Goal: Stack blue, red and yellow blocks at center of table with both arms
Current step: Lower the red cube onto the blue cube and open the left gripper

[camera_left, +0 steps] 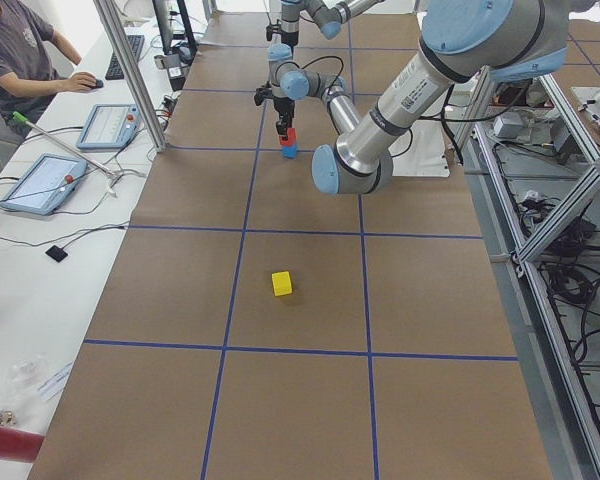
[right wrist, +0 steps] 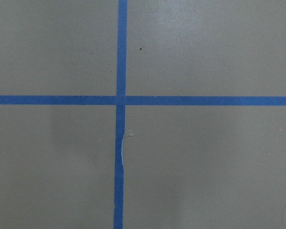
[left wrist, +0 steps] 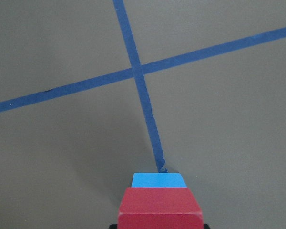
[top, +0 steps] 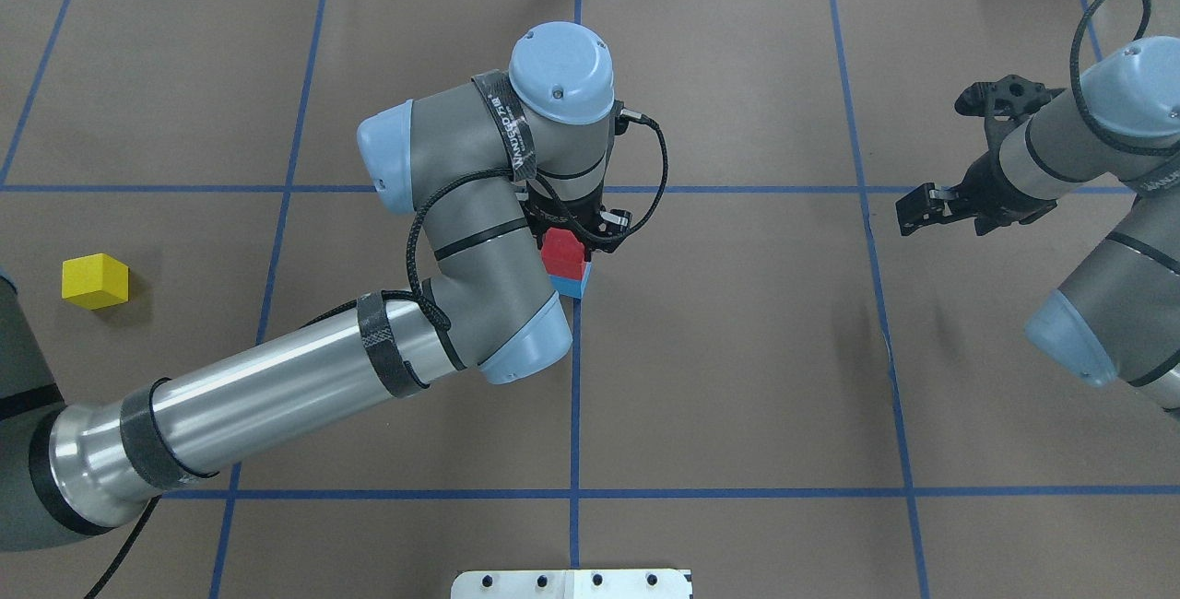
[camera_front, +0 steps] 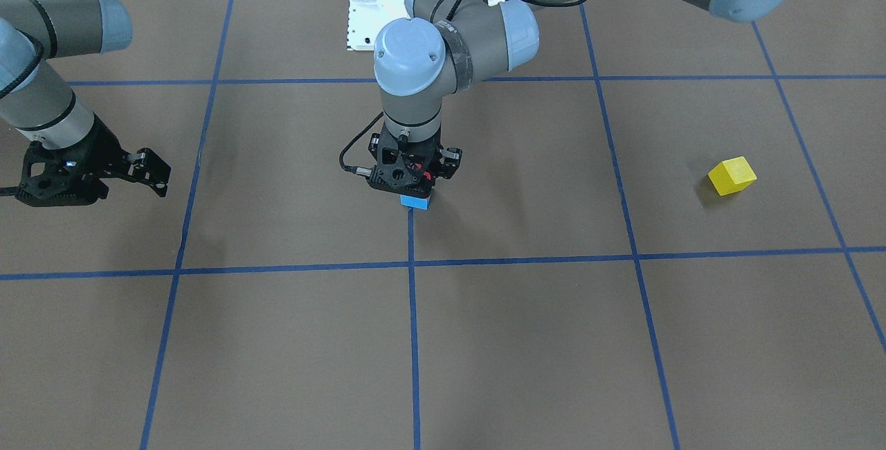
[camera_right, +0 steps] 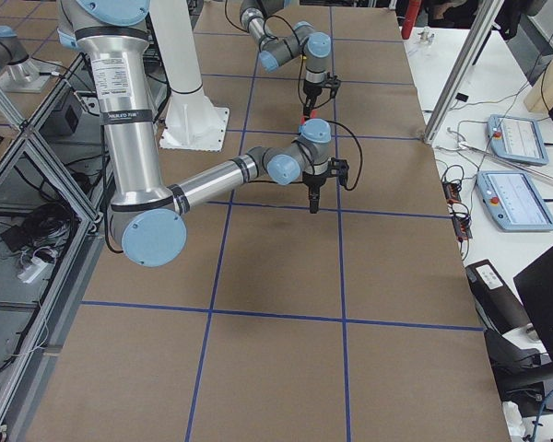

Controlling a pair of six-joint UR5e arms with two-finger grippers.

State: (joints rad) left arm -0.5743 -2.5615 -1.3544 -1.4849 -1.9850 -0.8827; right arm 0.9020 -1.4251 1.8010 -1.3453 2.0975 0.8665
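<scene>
Left gripper (camera_front: 412, 183), mid-frame in the front view, pinches the red block (top: 562, 253), which sits on the blue block (top: 575, 284). The left wrist view shows dark fingertips either side of red at the bottom edge. Both blocks stand on a tape line near mid-table.

The step in hand looks like placing red on blue, set down but not yet released. Red seems a little off blue in the overhead view, though the angle may account for that. Next, I judge, the jaws should part and the arm rise straight, so red is not dragged.

Yellow block (top: 94, 281), a plain cube, lies alone at the overhead's left edge. Right gripper (camera_front: 149, 172) hangs spread and empty at the front view's left.
</scene>
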